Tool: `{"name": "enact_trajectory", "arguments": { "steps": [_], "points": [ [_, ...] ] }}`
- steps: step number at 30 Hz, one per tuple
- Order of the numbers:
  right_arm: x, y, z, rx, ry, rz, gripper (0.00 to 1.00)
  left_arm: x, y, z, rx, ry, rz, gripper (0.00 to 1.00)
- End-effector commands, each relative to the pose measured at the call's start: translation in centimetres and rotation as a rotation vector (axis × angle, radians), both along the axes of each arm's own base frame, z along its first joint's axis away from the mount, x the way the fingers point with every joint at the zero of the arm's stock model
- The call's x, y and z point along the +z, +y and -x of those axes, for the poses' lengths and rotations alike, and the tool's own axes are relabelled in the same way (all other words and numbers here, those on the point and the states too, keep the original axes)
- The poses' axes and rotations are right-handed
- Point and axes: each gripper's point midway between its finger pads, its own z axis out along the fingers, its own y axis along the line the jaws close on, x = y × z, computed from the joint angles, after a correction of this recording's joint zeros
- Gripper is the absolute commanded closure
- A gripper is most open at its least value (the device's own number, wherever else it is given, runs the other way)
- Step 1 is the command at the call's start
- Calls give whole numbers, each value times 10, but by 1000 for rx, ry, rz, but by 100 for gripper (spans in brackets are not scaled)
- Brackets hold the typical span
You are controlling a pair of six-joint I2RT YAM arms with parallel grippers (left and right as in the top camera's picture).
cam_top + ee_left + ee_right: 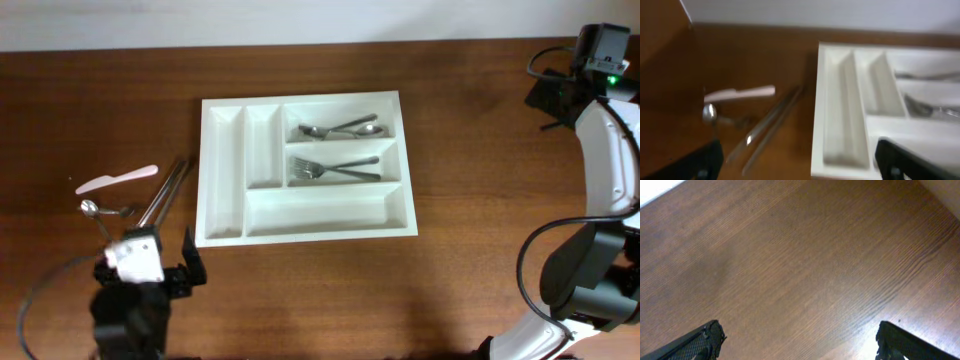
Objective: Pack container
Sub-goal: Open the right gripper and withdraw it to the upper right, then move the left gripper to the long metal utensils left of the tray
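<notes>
Left gripper (800, 167): nearest the lens. Its two dark fingers (707, 162) sit at the bottom corners of the left wrist view, spread wide apart with nothing between them. From overhead it hangs at the near left of the table, just off the tray's near left corner.
Right gripper (800, 342): its fingers (897, 340) are also spread wide and grasp nothing. Only bare wood shows between them. The right arm (610, 150) stands at the far right edge, well apart from the tray.
Table (480, 150): dark brown wood grain that fills the overhead view.
Tray (225, 237): white plastic, lying flat at the middle of the table. It has two narrow upright slots on its left side and three long slots stacked on its right.
Metal sticks (168, 195): a thin silvery pair lying side by side on the wood, just left of the tray and slanted toward its far side.
Forks (335, 170): in the tray's middle long slot, with the handles crossing.
Spoons (340, 129): in the tray's far long slot, overlapping one another.
Pink knife (117, 180): pale plastic, lying on the table to the left of the sticks and apart from them.
Small spoon (100, 209): shiny metal, just near-side of the pink knife and close to the left gripper.
</notes>
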Motion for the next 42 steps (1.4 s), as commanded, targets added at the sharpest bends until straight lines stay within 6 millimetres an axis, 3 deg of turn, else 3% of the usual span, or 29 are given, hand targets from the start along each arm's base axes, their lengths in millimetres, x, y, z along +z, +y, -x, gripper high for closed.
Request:
{"name": "enact_trajectory", "arguments": {
  "steps": [1,8,14,17,19,22,25,33,37,42],
  "points": [
    [4,-1,-1,-1,-11,2,1,34,-2,-20,-13,121,25,1],
    [4,-1,-1,-1,-11,2,1,65,-44,-41,-219,389,195,1],
    [4,-1,-1,-1,-11,2,1,58,-82,-41,-384,534,376,1],
    [5,-1,-1,-1,-12,2,1,51,-83,-49,-391,554,381,2],
    [4,-1,-1,-1,-11,2,1,40,-65,-57,-282,581,341,11],
    [4,-1,-1,-1,-11,2,1,17,-16,-65,70,640,328,11],
    [5,-1,-1,-1,-12,2,1,-3,8,-75,228,680,360,11],
    [4,-1,-1,-1,-11,2,1,-66,53,-90,453,836,417,11],
    [4,-1,-1,-1,-11,2,1,-92,87,-82,584,919,299,11],
    [4,-1,-1,-1,-11,2,1,-103,122,-80,695,947,110,11]
  ]
}}
